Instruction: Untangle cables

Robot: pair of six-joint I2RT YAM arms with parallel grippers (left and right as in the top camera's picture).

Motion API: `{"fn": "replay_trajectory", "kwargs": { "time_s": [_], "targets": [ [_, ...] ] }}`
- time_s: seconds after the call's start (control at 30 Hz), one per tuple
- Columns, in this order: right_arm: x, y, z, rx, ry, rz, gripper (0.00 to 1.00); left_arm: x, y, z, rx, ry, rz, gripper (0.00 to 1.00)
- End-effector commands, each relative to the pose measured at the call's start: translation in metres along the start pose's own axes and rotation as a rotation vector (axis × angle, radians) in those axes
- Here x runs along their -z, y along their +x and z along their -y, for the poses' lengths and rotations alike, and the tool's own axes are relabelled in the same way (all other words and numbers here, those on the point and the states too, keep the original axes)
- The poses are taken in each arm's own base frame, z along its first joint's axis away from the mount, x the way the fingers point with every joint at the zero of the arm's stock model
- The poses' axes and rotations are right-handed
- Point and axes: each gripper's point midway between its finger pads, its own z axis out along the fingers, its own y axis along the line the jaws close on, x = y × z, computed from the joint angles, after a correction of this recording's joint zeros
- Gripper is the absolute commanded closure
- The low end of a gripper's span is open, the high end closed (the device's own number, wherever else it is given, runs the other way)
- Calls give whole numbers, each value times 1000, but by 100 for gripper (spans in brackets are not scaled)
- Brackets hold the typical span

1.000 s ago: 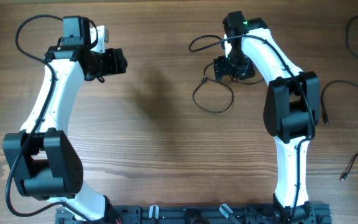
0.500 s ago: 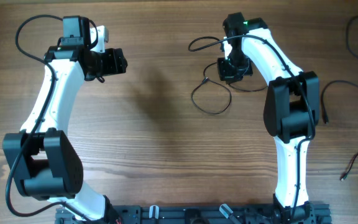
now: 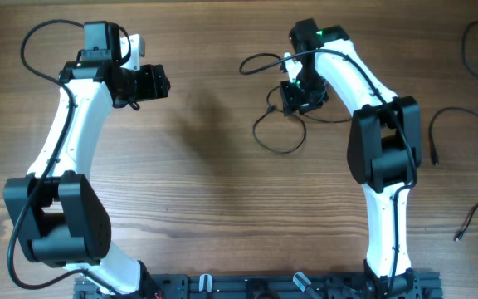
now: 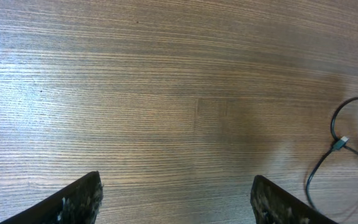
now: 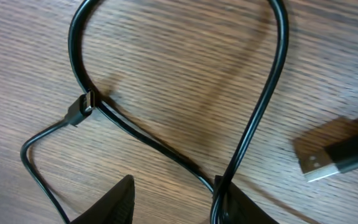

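A thin black cable lies in loose loops on the wooden table at the upper middle, under my right gripper. In the right wrist view the cable forms a big loop that crosses itself at my right finger. A small plug tip and a USB plug lie on the wood. The right gripper has its fingers apart, with the cable pressed against one finger only. My left gripper is open and empty at the upper left. Its view shows the cable far right.
More thin black cables lie apart at the table's right side: one at the top right corner, one beside the right arm, one near the right edge. Bare wood lies between the arms.
My right gripper has moved left and slightly down in the overhead view, and the cable's loops have shifted left with it. The left arm has not moved.
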Motion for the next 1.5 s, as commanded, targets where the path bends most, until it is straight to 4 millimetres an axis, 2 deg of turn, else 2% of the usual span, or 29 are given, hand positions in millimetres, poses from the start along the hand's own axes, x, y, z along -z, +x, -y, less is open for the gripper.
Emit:
{"fn": "replay_trajectory", "kwargs": {
  "time_s": [0.0,0.23,0.3,0.6,0.87,1.03,1.1,1.23,1.27,1.4,1.47],
  "targets": [
    [-10,3,-4,33,-19,-23,57,14,-5,2,-22,-2,35,22],
    [-10,3,-5,181,-25,-23,45,40,-14,9,-39,5,101,21],
    [-10,1,-6,200,-31,-14,45,45,-15,11,-41,6,114,20],
    [-13,-8,-14,345,-59,34,44,46,-14,18,-43,46,108,20],
    [-24,-6,-12,343,-62,32,43,46,-14,19,-43,51,107,20],
    [-36,3,-10,343,-65,6,43,46,-14,19,-43,52,108,21],
    [-40,7,-9,341,-67,-4,49,46,-14,19,-43,51,107,21],
    [-45,14,-8,335,-70,-29,89,46,-14,19,-43,52,108,21],
    [-46,18,-8,333,-72,-41,93,46,-14,19,-43,52,107,21],
    [-46,22,-8,305,-72,-58,90,46,-14,19,-43,52,108,21],
    [-46,24,-8,301,-73,-69,93,46,-14,19,-44,52,109,21]
  ]
}}
